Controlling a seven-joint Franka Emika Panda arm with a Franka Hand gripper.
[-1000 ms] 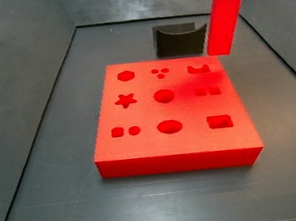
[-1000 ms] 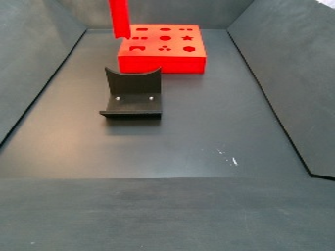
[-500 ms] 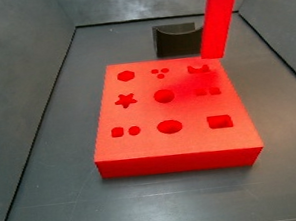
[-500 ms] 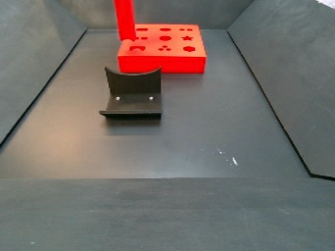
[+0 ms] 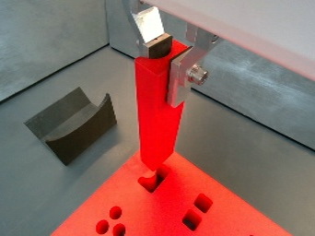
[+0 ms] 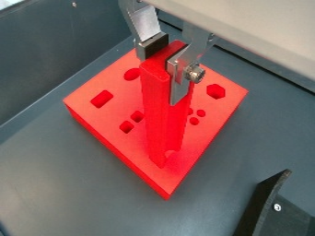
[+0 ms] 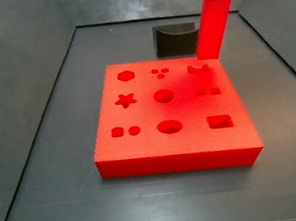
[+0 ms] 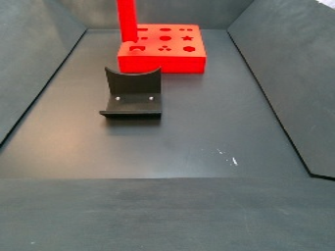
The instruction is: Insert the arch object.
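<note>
The arch object (image 5: 157, 111), a long bright-red bar, hangs upright in my gripper (image 5: 167, 60). The gripper is shut on the bar's top end, with a dark pad on one side and a silver finger plate (image 5: 182, 78) on the other. The bar's notched lower end hangs above the red board, near an arch-shaped hole (image 5: 149, 180) by its edge. The other wrist view shows the same grip (image 6: 167, 60) on the bar (image 6: 163, 115). In both side views the bar (image 7: 211, 23) (image 8: 127, 20) hangs above the board (image 7: 181, 139) (image 8: 164, 63); the gripper is cut off above.
The dark fixture with a curved top (image 8: 131, 93) stands on the floor beside the board, also in a side view (image 7: 176, 37) and in both wrist views (image 5: 74, 124) (image 6: 285, 203). The board has several other shaped holes. Grey walls (image 7: 24, 56) enclose the floor.
The gripper has carried the bar sideways across the board's edge and lower. Its notched end now hangs above the board, near the arch-shaped hole.
</note>
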